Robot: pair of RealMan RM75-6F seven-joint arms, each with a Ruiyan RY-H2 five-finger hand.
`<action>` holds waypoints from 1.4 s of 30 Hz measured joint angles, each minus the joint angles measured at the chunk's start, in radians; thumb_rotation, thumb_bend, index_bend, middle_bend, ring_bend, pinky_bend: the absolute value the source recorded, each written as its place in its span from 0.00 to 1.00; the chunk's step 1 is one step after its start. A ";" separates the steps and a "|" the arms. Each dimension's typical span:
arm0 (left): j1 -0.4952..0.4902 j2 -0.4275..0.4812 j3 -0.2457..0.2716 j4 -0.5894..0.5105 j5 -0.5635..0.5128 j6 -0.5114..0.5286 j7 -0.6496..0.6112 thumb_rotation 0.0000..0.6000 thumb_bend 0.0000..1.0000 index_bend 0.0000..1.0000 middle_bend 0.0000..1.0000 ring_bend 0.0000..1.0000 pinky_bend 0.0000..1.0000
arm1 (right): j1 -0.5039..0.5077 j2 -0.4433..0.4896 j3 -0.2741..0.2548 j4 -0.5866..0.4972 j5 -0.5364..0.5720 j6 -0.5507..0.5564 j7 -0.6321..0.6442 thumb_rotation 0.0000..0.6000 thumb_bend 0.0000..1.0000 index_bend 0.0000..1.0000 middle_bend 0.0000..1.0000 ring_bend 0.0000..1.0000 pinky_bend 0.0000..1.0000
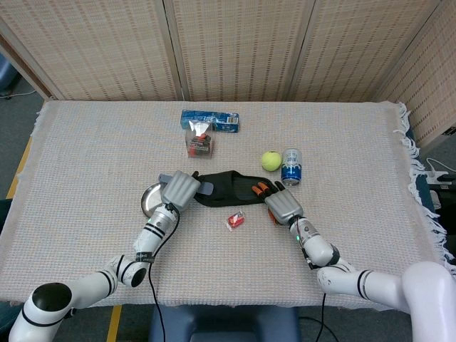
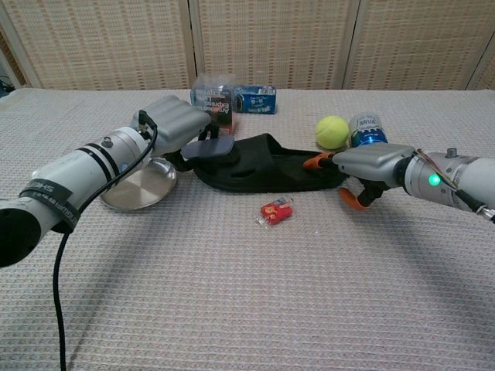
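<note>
While the left hand (image 2: 179,124) grips one end of the floppy black cloth bag (image 2: 263,166), the right hand (image 2: 370,162) holds the other end. Only the left hand's fingers are closed, on the grey thing.

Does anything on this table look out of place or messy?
Only the black pouch: it lies between the left hand and the right hand, each at one end. The can stands upright; nothing is spilled.
</note>
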 measured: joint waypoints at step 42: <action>0.154 0.272 0.127 -0.429 -0.351 0.031 0.632 1.00 0.40 0.00 0.15 0.79 1.00 | -0.061 0.274 0.050 -0.391 -0.082 0.158 0.078 1.00 0.52 0.00 0.00 0.00 0.00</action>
